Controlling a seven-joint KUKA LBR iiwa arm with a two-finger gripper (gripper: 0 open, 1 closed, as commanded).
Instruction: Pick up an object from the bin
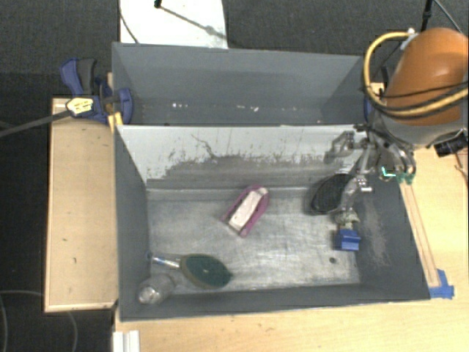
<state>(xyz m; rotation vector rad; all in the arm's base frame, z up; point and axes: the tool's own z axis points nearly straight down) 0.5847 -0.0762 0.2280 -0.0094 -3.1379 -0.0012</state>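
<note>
Lettering on the pink rectangular box (247, 210) in the middle of the grey metal bin (220, 156) is too small for me to read. Gripper (349, 215) hangs at the right end, between a glossy black oval thing (325, 194) and a small blue block (347, 240), close to both; whether it is apart or together I cannot tell
</note>
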